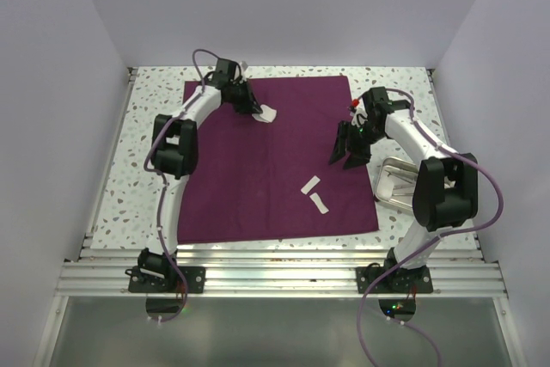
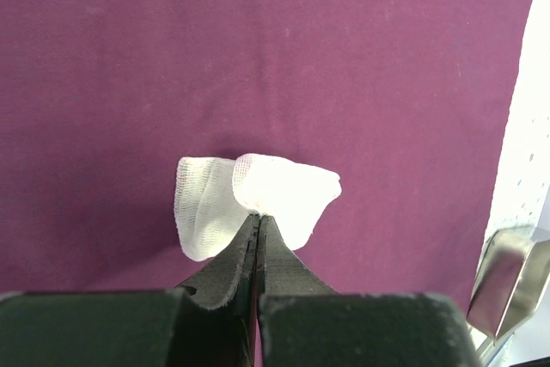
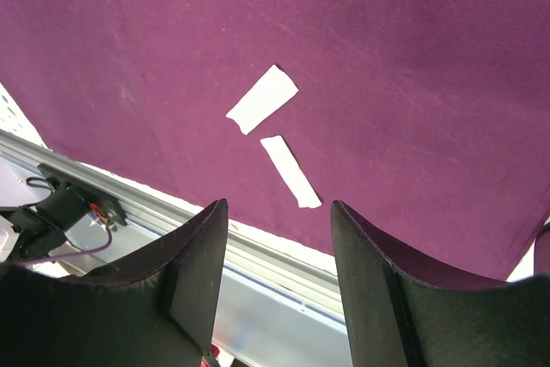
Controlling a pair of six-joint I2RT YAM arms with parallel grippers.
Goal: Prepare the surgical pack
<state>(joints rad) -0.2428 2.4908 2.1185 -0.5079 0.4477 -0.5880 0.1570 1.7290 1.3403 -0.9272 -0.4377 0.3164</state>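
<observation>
The plum-purple cloth (image 1: 266, 161) lies spread flat on the speckled table. My left gripper (image 1: 260, 112) is at the cloth's far left part, shut over a folded white gauze pad (image 2: 253, 199) that lies on the cloth. Two flat white gauze strips (image 1: 310, 185) (image 1: 320, 204) lie on the cloth near its front right; the right wrist view shows them too (image 3: 262, 99) (image 3: 290, 172). My right gripper (image 1: 347, 157) hovers open above the cloth's right edge, nothing between its fingers (image 3: 369, 272). The steel tray (image 1: 395, 185) sits on the table right of the cloth, partly hidden by the right arm.
White walls enclose the table on three sides. An aluminium rail (image 1: 275, 277) runs along the near edge, with both arm bases bolted to it. The tray's corner (image 2: 507, 281) shows at the right of the left wrist view.
</observation>
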